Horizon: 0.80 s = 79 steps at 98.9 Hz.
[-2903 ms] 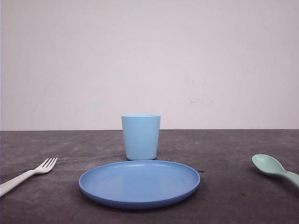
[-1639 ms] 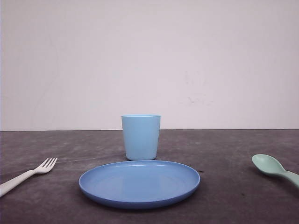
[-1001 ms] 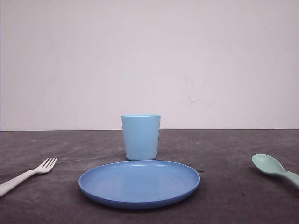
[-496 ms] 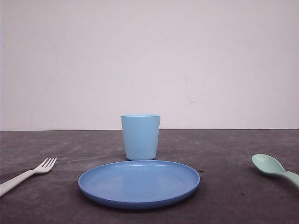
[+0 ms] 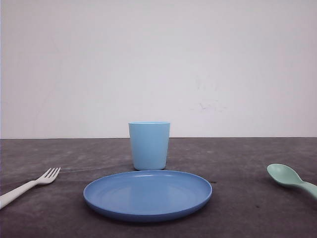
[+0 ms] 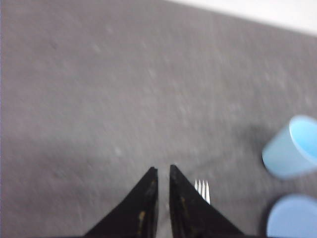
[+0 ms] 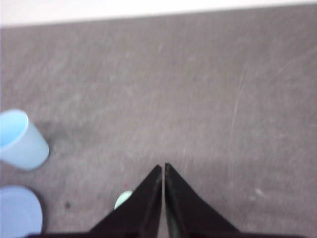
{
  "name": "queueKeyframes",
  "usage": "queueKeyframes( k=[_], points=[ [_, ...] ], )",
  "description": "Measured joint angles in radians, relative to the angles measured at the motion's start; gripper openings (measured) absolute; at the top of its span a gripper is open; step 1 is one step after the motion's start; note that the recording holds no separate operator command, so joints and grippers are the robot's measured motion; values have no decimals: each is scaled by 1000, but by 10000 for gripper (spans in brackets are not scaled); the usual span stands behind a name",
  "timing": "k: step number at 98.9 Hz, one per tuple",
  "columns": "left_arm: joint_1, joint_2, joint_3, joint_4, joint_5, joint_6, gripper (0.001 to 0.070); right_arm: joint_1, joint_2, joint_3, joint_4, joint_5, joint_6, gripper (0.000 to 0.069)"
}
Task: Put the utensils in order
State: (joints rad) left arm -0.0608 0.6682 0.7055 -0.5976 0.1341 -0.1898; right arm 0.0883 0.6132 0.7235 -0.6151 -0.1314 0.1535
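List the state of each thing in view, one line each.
Fork: lying flat on the table, left of the plate, not gripped.
Spoon: lying on the table, right of the plate, bowl up, not gripped.
Cup: upright behind the plate.
Plate: flat, nothing on it.
Left gripper: shut, holding nothing.
Right gripper: shut, holding nothing.

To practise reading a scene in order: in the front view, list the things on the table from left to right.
fork → plate → spoon. The cup stands behind the plate, so its place is left out.
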Motion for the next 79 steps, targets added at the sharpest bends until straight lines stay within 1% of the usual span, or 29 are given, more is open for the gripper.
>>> queueKeyframes(
  k=[3, 9, 12, 17, 22, 28, 45, 50, 63, 72, 79],
  points=[
    [-5, 10, 0, -6, 0, 4, 104, 5, 7, 0, -9, 0, 0, 127],
    [-18, 29, 0, -14, 0, 6, 221, 12, 23, 0, -22, 0, 0, 246],
    [-26, 40, 0, -17, 1, 6, 276, 16, 29, 0, -25, 0, 0, 288],
    [-42, 61, 0, -23, 3, 2, 335, 21, 36, 0, -26, 0, 0, 329],
    [-61, 85, 0, -25, 13, -11, 364, 26, 39, 0, -26, 0, 0, 348],
    [-88, 116, 0, -24, 24, -29, 380, 33, 40, 0, -25, 0, 3, 358],
    [-184, 231, 0, -11, 18, -71, 386, 50, 42, 0, -25, 0, 10, 364],
    [-209, 272, 0, -8, -3, -79, 386, 50, 42, 0, -25, 0, 11, 364],
    [-273, 389, 0, -4, -80, -100, 386, 50, 42, 0, -25, 0, 11, 364],
    [-311, 471, 0, 12, -105, -108, 386, 50, 42, 0, -25, 0, 12, 364],
    [-339, 528, 0, 35, -109, -114, 386, 50, 42, 0, -25, 0, 14, 364]
  ],
)
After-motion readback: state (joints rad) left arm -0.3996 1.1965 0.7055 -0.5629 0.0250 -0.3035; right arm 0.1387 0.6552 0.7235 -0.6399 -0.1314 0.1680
